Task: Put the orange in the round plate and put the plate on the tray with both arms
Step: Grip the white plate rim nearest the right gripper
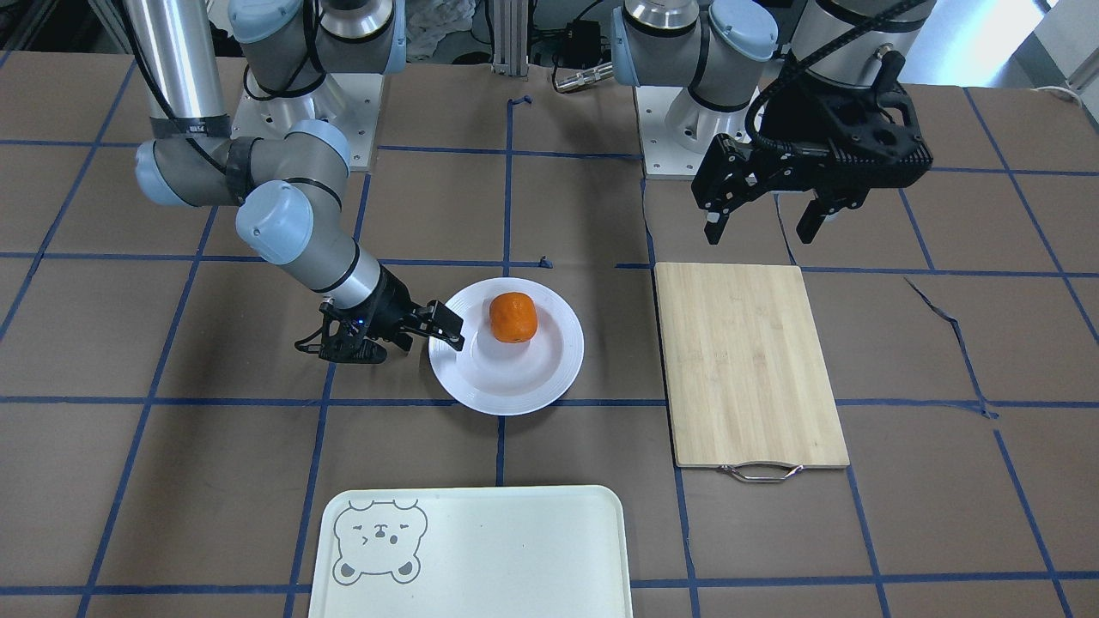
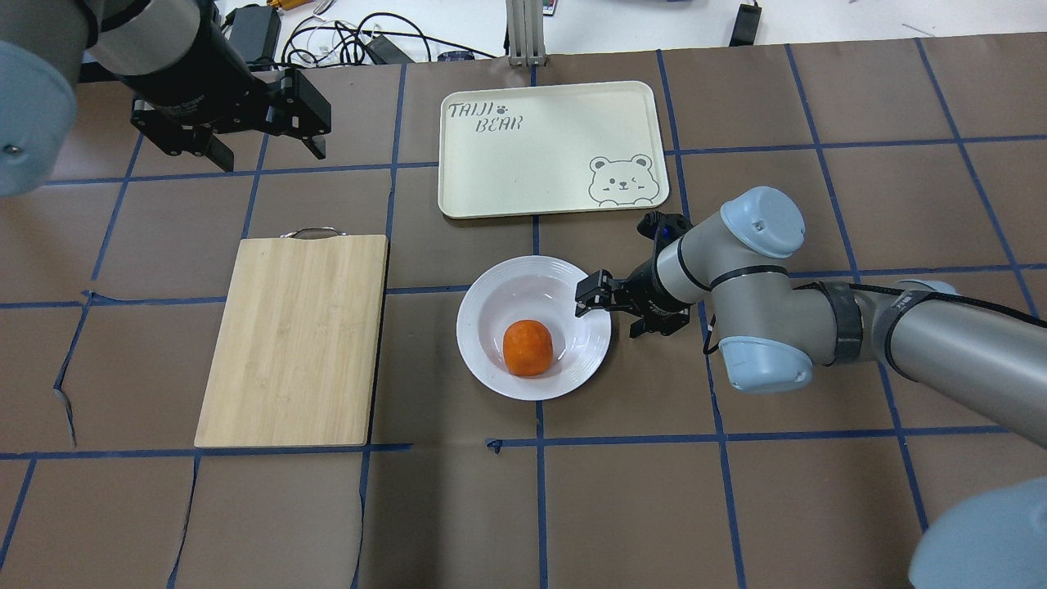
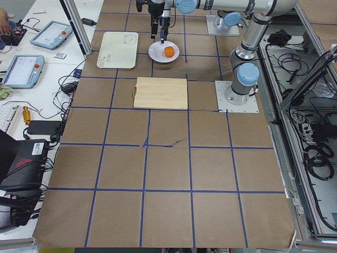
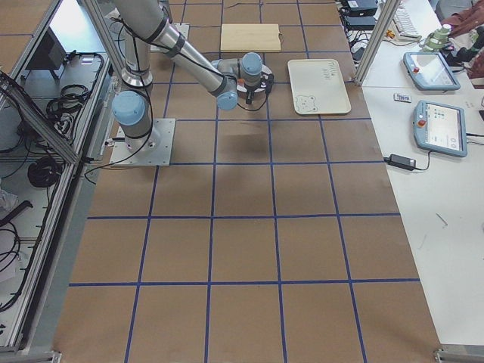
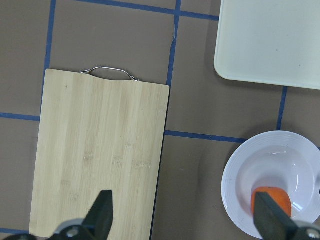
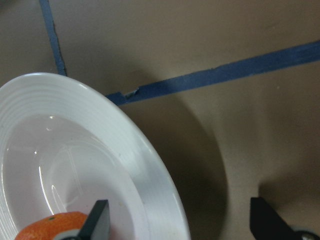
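The orange [image 1: 513,317] lies in the well of the round plate [image 1: 515,393] at mid-table. My right gripper [image 1: 418,343] is low at the plate's edge, open. In the right wrist view one of its fingers [image 6: 99,220] is over the plate [image 6: 75,125] beside the orange [image 6: 50,226], and the other stands outside the rim over the table. My left gripper [image 2: 270,154] hovers open and empty, high above the cutting board. The tray [image 2: 540,155] lies empty beyond the plate [image 2: 491,360].
A bamboo cutting board [image 2: 294,335] with a metal handle lies left of the plate in the overhead view. The brown table is marked with blue tape lines. Cables and tablets sit off the table's far edge.
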Available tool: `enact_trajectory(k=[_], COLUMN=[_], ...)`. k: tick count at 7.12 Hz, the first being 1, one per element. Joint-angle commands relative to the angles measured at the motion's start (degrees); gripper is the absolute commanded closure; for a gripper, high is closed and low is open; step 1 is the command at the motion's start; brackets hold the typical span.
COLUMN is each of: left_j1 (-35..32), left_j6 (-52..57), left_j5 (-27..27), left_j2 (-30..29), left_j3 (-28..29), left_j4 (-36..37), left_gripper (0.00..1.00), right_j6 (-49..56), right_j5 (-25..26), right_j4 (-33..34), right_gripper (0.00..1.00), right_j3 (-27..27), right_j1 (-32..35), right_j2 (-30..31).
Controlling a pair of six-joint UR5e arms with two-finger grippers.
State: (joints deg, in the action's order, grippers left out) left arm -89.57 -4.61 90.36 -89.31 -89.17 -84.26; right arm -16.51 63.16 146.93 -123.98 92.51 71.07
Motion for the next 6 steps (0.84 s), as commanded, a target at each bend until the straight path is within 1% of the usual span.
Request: enact_trajectory(k=[1, 2, 3, 4, 6], left_j1=[-2.5, -3.2, -3.3, -3.3, -3.5], left_j6=[-1.8, -1.8, -1.7, -1.3, -1.2], left_j5=[3.9, 4.1, 4.1, 4.0, 3.9], left_j2=[-0.7, -1.1, -1.6, -1.5, -1.3], left_j3=[-0.7, 0.3, 1.2, 1.4, 1.0], left_j4=[-0.3, -2.5, -2.6, -2.5, -2.4], left_gripper=[0.0, 0.0, 0.0, 0.0, 0.0], right_j6=[-3.7, -4.9, -4.8, -4.8, -4.9], right_j5=[-0.1, 0.1, 0.6, 0.7, 1.0], right_j4=[3.1, 3.7, 3.8, 3.9, 3.6], right_gripper=[0.12, 0.14, 0.41, 0.66, 0.81], right_j3=[0.0, 0.0, 0.0, 0.0, 0.0], right_j1=[2.3, 3.3, 3.4, 3.4, 3.3], right_j2=[-0.5, -0.7, -0.6, -0.7, -0.8])
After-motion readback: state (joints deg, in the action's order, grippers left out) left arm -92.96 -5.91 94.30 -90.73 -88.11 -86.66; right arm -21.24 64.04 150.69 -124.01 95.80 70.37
